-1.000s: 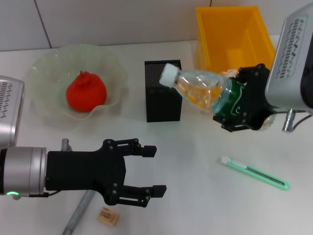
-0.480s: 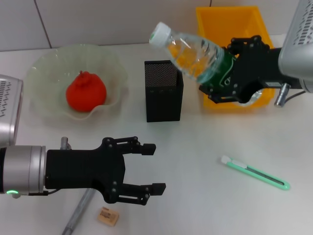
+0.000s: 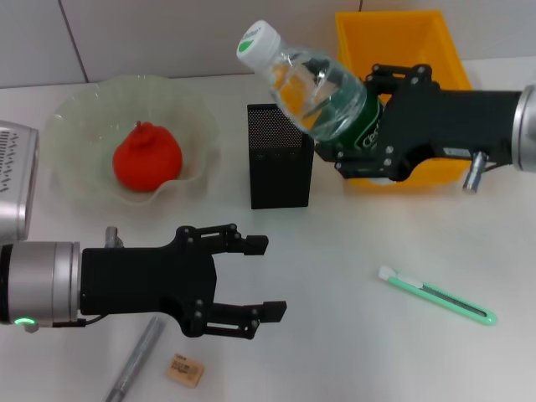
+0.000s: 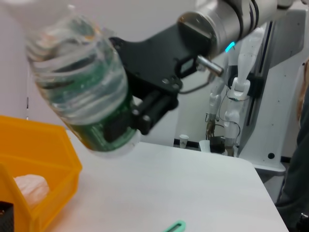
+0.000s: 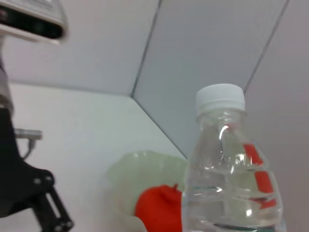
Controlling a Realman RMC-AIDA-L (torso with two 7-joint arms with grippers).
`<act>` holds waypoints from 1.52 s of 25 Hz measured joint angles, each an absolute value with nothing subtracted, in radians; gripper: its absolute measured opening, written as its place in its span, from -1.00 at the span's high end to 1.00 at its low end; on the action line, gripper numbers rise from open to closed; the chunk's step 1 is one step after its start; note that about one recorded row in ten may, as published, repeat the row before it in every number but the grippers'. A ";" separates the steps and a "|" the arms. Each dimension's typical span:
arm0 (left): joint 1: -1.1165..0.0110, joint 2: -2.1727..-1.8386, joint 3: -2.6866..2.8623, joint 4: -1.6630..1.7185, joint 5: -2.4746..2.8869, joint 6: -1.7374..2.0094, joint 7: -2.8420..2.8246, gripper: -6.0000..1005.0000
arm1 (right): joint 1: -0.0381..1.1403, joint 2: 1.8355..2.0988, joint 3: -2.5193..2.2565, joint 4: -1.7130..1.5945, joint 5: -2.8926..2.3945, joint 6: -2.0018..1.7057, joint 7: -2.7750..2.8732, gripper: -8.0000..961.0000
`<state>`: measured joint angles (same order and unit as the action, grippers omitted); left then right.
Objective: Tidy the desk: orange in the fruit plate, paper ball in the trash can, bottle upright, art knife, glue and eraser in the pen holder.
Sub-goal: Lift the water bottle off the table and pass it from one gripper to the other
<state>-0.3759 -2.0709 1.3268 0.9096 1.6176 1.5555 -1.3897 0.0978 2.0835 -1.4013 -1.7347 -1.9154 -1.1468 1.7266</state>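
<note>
My right gripper (image 3: 368, 138) is shut on the clear bottle (image 3: 318, 92) at its green label. It holds the bottle in the air above the black mesh pen holder (image 3: 280, 155), tilted with the white cap up and to the left. The bottle also shows in the left wrist view (image 4: 82, 96) and the right wrist view (image 5: 231, 164). The orange (image 3: 148, 157) lies in the fruit plate (image 3: 75, 117). The paper ball (image 4: 31, 186) lies in the yellow trash can (image 3: 402, 50). My left gripper (image 3: 266, 278) is open and empty, hovering near the eraser (image 3: 185, 369).
The green art knife (image 3: 435, 296) lies on the table at the right front. A grey glue stick (image 3: 134, 371) lies at the front left beside the eraser. The trash can stands behind my right gripper, against the back wall.
My right gripper has lifted the bottle up and back and turned it from nearly lying flat to steeply tilted, cap up. My left gripper has barely moved.
</note>
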 joint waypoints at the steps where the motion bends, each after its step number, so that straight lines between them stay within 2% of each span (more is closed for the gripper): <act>1: -0.376 -2.071 1.327 0.910 1.609 1.551 -1.387 -0.68 | 0.090 2.084 -1.396 -1.713 -1.875 -1.147 1.686 -0.59; 9: -0.371 -2.071 1.328 0.886 1.543 1.543 -1.336 -0.68 | 0.054 2.081 -1.295 -1.512 -1.569 -1.253 1.430 -0.59; 12: -0.370 -2.071 1.327 0.876 1.532 1.521 -1.330 -0.68 | 0.077 2.081 -1.175 -1.366 -1.470 -1.409 1.342 -0.59; 22: -0.361 -2.069 1.312 0.835 1.455 1.504 -1.268 -0.68 | 0.167 2.076 -0.941 -1.166 -1.573 -1.752 1.290 -0.59; 38: -0.347 -2.071 1.280 0.705 1.204 1.519 -1.167 -0.68 | 0.208 2.081 -0.910 -1.101 -1.631 -1.727 1.266 -0.59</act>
<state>-0.3468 -2.0709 1.2800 0.7045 1.2043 1.5192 -1.1669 0.2078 2.0805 -0.9105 -1.1013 -1.6309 -1.7266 1.2663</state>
